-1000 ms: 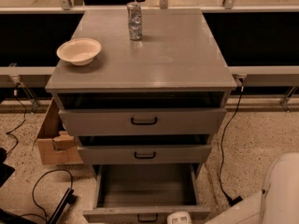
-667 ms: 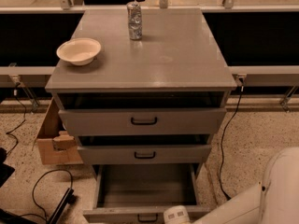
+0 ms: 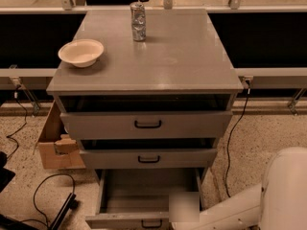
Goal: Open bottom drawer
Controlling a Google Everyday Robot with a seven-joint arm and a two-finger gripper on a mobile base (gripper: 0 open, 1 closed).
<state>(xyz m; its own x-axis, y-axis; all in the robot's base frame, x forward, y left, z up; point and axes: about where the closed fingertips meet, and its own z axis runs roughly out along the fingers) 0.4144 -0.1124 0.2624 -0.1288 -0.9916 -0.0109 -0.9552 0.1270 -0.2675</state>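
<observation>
Bottom drawer stands open; gripper at its front right, hold indeterminable. Finish by moving the gripper clear.

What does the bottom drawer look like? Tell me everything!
The bottom drawer is grey, with the narrowest front, and is pulled far out from the cabinet. Its inside is plain grey. A small black loop handle sits on its front. The claw is at its front edge beside the handle; contact cannot be told.
</observation>
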